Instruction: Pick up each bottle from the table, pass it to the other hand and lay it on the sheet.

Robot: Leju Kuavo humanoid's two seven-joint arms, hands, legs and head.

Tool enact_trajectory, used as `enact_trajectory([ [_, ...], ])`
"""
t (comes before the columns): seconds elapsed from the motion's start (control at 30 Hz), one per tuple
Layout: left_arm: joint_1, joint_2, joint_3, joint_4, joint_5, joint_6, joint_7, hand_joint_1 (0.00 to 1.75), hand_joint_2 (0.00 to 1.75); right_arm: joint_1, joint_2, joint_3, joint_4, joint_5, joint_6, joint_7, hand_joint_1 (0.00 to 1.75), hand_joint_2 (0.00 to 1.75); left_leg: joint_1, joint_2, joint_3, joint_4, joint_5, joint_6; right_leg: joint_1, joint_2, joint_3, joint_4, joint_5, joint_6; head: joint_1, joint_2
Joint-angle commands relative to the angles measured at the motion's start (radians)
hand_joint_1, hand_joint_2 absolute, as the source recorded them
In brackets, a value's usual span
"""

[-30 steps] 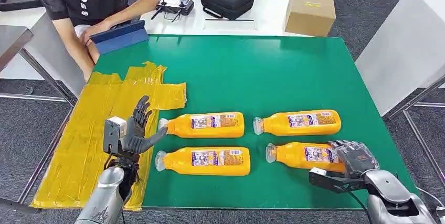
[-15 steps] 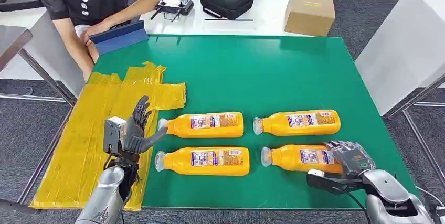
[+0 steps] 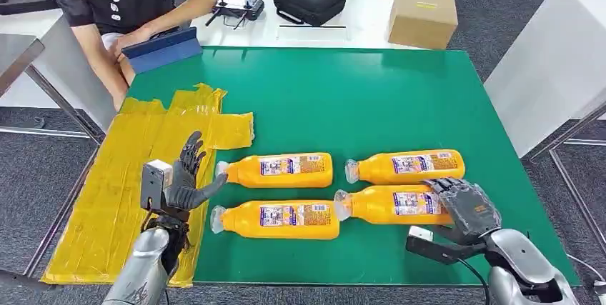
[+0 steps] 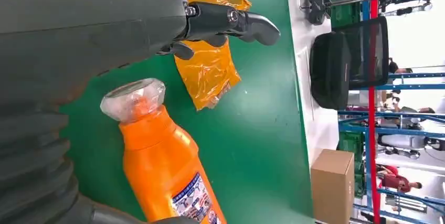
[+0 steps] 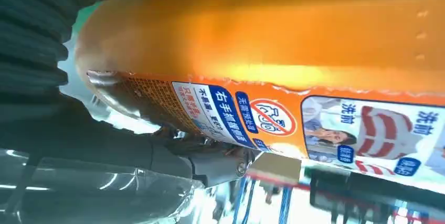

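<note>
Right hand (image 3: 461,206) grips the base end of the near-right bottle (image 3: 389,203), fingers wrapped over its orange body; the right wrist view shows the label (image 5: 325,124) close against the hand. That bottle is held in the air above the right part of the table, its cap end just beside the near-left bottle (image 3: 275,219). Left hand (image 3: 187,180) hovers with fingers spread, holding nothing, at the table's left edge over the border of the yellow sheet (image 3: 114,183), its thumb pointing toward the far-left bottle (image 3: 275,169). A fourth bottle (image 3: 406,166) lies toward the right edge. The other three lie on green surface, none on the sheet.
</note>
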Motion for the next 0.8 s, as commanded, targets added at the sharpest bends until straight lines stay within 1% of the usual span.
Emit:
enact_trajectory([
  [0.03,-0.037,0.006,0.011,0.05,-0.004,0.004,-0.003,0.0,1.75,-0.024,0.095,-0.097,-0.036,0.035,-0.046,0.04,1.75,1.75,0.001,0.001,0.004,0.0,-0.002,-0.004,0.001,0.0,0.003,-0.001,-0.001,-0.003,0.0,0.0],
  [0.07,-0.037,0.007,0.013,0.048,-0.004,0.008,-0.003,0.0,1.75,-0.032,0.104,-0.111,-0.028,0.033,-0.052,0.043,1.75,1.75,0.001,0.002,0.005,0.0,-0.003,-0.006,0.001,0.001,0.005,0.0,-0.002,-0.004,0.0,0.0],
  [0.17,-0.039,0.006,0.012,0.05,-0.006,0.007,0.0,0.0,1.75,-0.042,0.138,-0.149,-0.028,-0.01,-0.072,0.037,1.75,1.75,0.001,0.001,0.002,0.0,-0.001,-0.003,0.001,0.0,0.002,0.0,-0.001,-0.002,0.0,0.0],
  [0.23,-0.039,0.006,0.012,0.05,-0.006,0.007,0.0,0.0,1.75,-0.042,0.138,-0.149,-0.028,-0.01,-0.072,0.037,1.75,1.75,0.001,0.001,0.002,0.0,-0.001,-0.003,0.001,0.001,0.002,-0.001,0.0,-0.002,0.0,0.0],
  [0.27,-0.039,0.006,0.012,0.05,-0.006,0.007,0.0,0.0,1.75,-0.042,0.138,-0.149,-0.028,-0.01,-0.072,0.037,1.75,1.75,0.001,0.002,0.004,0.0,-0.002,-0.005,0.001,0.002,0.004,0.0,-0.002,-0.003,0.0,0.0],
  [0.3,-0.039,0.006,0.012,0.05,-0.006,0.007,0.0,0.0,1.75,-0.042,0.138,-0.149,-0.028,-0.01,-0.072,0.037,1.75,1.75,0.001,0.001,0.002,0.0,-0.001,-0.003,0.001,0.001,0.001,-0.001,0.0,-0.002,0.0,0.0],
  [0.33,-0.039,0.006,0.012,0.05,-0.006,0.007,0.0,0.0,1.75,-0.042,0.138,-0.149,-0.028,-0.01,-0.072,0.037,1.75,1.75,0.001,0.002,0.004,0.0,-0.002,-0.005,0.001,0.002,0.004,-0.001,-0.002,-0.003,0.0,0.0],
  [0.4,-0.039,0.006,0.012,0.05,-0.006,0.007,0.0,0.0,1.75,-0.042,0.138,-0.149,-0.028,-0.01,-0.072,0.037,1.75,1.75,0.001,0.001,0.002,0.0,-0.001,-0.003,0.001,0.001,0.002,-0.001,-0.001,-0.002,0.0,0.0],
  [0.43,-0.039,0.006,0.012,0.05,-0.006,0.007,0.0,0.0,1.75,-0.042,0.138,-0.149,-0.028,-0.01,-0.072,0.037,1.75,1.75,0.001,0.002,0.004,0.0,-0.002,-0.005,0.001,0.001,0.004,-0.001,-0.001,-0.003,0.0,0.0],
  [0.53,-0.039,0.006,0.012,0.05,-0.006,0.007,0.0,0.0,1.75,-0.042,0.138,-0.149,-0.028,-0.01,-0.072,0.037,1.75,1.75,0.001,0.002,0.002,0.0,-0.001,-0.003,0.001,0.001,0.002,0.0,-0.001,-0.002,0.0,0.0],
  [0.63,-0.032,0.0,0.008,0.047,-0.008,0.009,0.001,0.0,1.75,-0.058,0.203,-0.208,-0.018,-0.122,-0.1,0.036,1.75,1.75,0.001,0.002,0.005,0.0,-0.003,-0.006,0.001,0.002,0.005,0.0,-0.002,-0.004,0.0,0.0],
  [0.67,-0.026,-0.002,0.002,0.038,-0.009,0.011,0.002,0.0,1.75,-0.073,0.229,-0.225,0.0,-0.21,-0.098,0.013,1.75,1.75,0.002,0.003,0.007,0.0,-0.004,-0.007,0.001,0.002,0.007,0.0,-0.003,-0.005,0.0,0.0],
  [0.7,-0.023,-0.003,-0.004,0.032,-0.012,0.013,0.005,0.0,1.75,-0.083,0.249,-0.235,0.016,-0.243,-0.112,0.01,1.75,1.75,0.002,0.003,0.007,0.0,-0.004,-0.007,0.002,0.002,0.006,-0.001,-0.003,-0.004,0.0,0.0],
  [0.8,0.0,-0.004,-0.028,-0.001,-0.02,0.025,0.019,0.0,1.75,-0.115,0.296,-0.233,0.081,-0.409,-0.142,-0.019,1.75,1.75,0.002,0.004,0.006,0.0,-0.003,-0.006,0.002,0.003,0.006,-0.001,-0.002,-0.004,0.0,0.0],
])
